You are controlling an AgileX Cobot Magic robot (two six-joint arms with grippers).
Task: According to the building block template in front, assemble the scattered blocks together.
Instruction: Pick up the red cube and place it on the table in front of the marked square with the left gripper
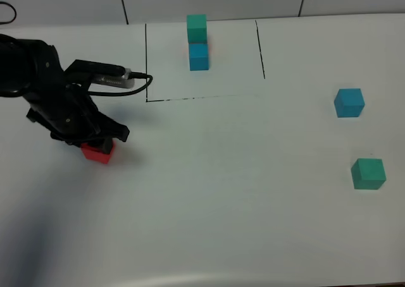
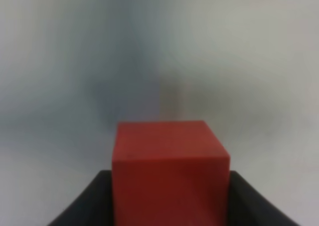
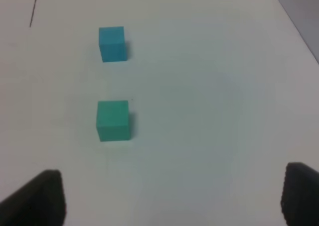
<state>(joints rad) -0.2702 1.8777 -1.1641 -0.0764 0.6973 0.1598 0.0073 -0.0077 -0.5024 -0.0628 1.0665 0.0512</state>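
The left end effector pinches the red block near the left edge of the surface, well apart from the template. Its dark fingers lie against two opposite sides of the block.

The grip looks low on the block, with most of it standing proud of the fingers. A quick swing could let it twist or slip out. A twisted block would land askew, and anything stacked on it would then sit badly or topple.

The red block probably goes at the bottom of the copy, so a spot too close to the black lines risks bumping the template. A spot too far left would be a long reach for the other arm.

The blue block and green block sit on the right, near each other but apart. The right end effector is spread wide above them, holding nothing. Both arms heading for the middle at once could collide.

Much is unclear. The left wrist view is blurred beyond the block, so it gives no target. From above, the arm covers most of the red block, and I cannot tell whether it rests on the surface or hangs just clear. Only a red sliver shows in the template, so how that layer sits is a guess. The right arm itself is out of the overhead view.
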